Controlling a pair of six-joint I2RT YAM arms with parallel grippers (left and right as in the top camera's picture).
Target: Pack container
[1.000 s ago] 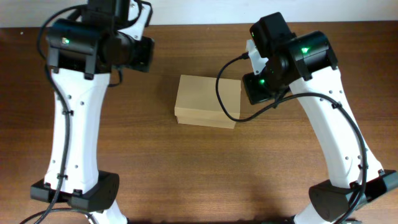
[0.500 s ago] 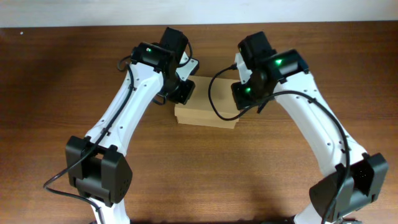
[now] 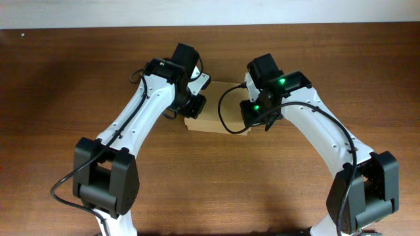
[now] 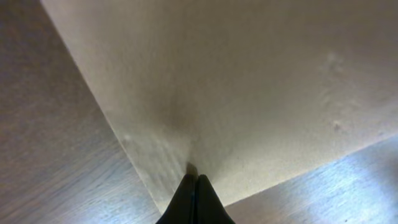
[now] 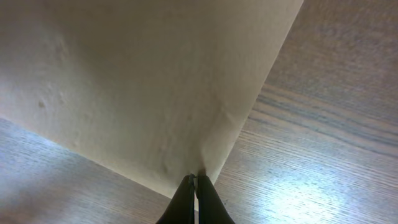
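Observation:
The container (image 3: 215, 108) is a plain tan cardboard box with its lid down, in the middle of the wooden table. It fills most of the left wrist view (image 4: 249, 81) and the right wrist view (image 5: 137, 81). My left gripper (image 4: 194, 177) is shut, its tips pressing on the lid near the box's left end. My right gripper (image 5: 194, 178) is shut, its tips pressing on the lid near the right end. In the overhead view both wrists (image 3: 190, 98) (image 3: 252, 111) cover the box's two ends.
The brown wooden table (image 3: 210, 183) lies all around the box. A pale wall strip runs along the far edge (image 3: 210, 12). The arm bases stand at the front left (image 3: 105, 187) and front right (image 3: 364, 190).
Both arms swung in from the sides over the box. They have come lower and closer together, so both shut grippers now rest on the lid's two ends.

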